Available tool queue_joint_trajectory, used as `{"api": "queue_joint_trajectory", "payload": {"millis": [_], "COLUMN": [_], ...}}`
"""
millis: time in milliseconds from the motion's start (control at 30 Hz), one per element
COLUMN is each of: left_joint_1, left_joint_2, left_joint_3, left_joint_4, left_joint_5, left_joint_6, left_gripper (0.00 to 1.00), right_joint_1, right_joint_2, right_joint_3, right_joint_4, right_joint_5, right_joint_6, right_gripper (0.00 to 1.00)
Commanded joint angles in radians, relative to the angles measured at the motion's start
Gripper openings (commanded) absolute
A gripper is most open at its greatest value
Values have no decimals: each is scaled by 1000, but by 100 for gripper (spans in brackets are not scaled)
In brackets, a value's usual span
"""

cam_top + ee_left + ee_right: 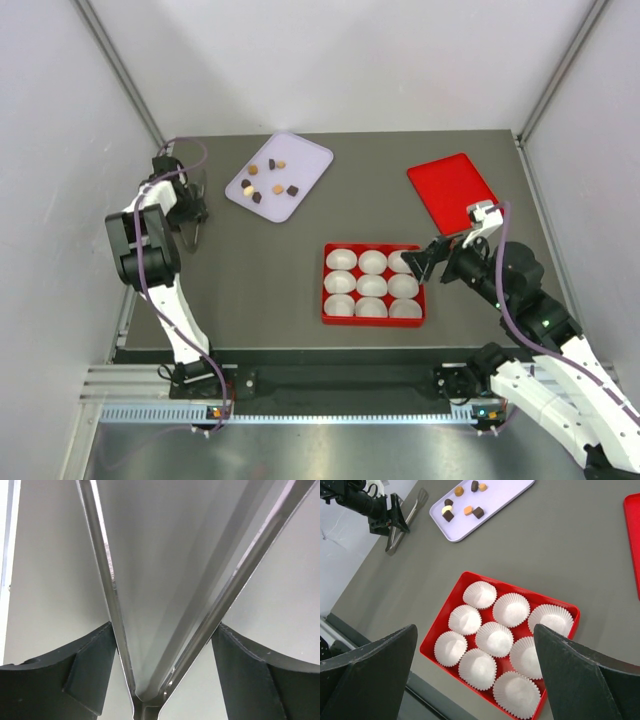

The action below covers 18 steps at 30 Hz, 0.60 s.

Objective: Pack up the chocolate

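Several small chocolate pieces (268,180), dark brown and tan, lie on a lavender tray (305,155) at the back of the table; they also show in the right wrist view (465,511). A red box (330,285) holds nine white paper cups, all empty. My left gripper (190,208) is at the far left, open around thin metal tongs (196,232); in the left wrist view (164,627) both fingers press the tongs' arms (107,580). My right gripper (425,262) hovers open and empty over the box's right side (475,630).
A flat red lid (452,190) lies at the back right, beyond the box. White walls close in the table on three sides. In the right wrist view the tongs (405,522) point up and to the right.
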Motion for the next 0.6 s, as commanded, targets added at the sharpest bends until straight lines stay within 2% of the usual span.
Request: {"api": "queue_joint_trajectory", "payload": {"millis": [0,167,333,467,500,567], "left_joint_1": [-4,-9,-39,-50,-50,-50], "left_joint_2": [-63,-175,-236,-221,-216,-203], "left_joint_3": [-45,-169,-242,-265,-262,-254], "left_joint_4": [-13,-2,8,15,12,7], "left_joint_5": [-23,15,20,23,18,-2], "left_joint_6": [-23,-78,-90,-103,-100,-83], "left_gripper": [77,63,62,66,73,78], "right_joint_1": [-13,-10,-13,-11,-11,-11], "right_joint_2": [7,1,-8,-37,-42,-62], "right_joint_3": [9,11,-1,-18,-20,-18], "right_joint_4": [66,66,63,62,60,55], "right_joint_5": [-8,-37,-74,-89,-89,-87], "right_joint_6": [-5,25,65,99,102,108], "right_gripper": [100,100,100,100,100,100]}}
